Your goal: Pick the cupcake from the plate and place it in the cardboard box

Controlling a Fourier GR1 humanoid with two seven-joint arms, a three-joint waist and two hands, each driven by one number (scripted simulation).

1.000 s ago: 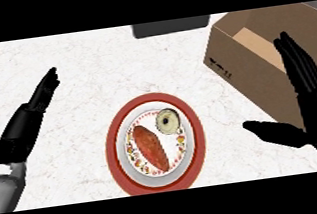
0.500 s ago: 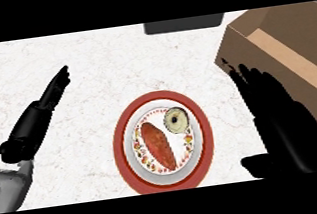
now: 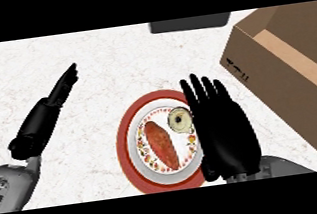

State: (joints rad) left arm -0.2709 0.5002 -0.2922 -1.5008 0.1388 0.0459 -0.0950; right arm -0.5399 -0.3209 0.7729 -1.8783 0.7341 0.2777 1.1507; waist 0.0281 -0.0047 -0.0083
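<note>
Reach | black right hand, fingers straight, empty, beside pale round cupcake on red-rimmed plate, centre frame, positioned for grasping

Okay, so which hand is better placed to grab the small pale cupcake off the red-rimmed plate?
Probably the right hand: its open fingers sit right beside the small pale cupcake on the red-rimmed plate. The left hand rests farther away.

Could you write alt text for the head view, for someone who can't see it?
The right robot hand, fingers straight, hovers over the right edge of a red-rimmed plate holding a cupcake and a reddish sausage-like food. An open cardboard box sits to the right; the left robot hand rests open on the left.
</note>
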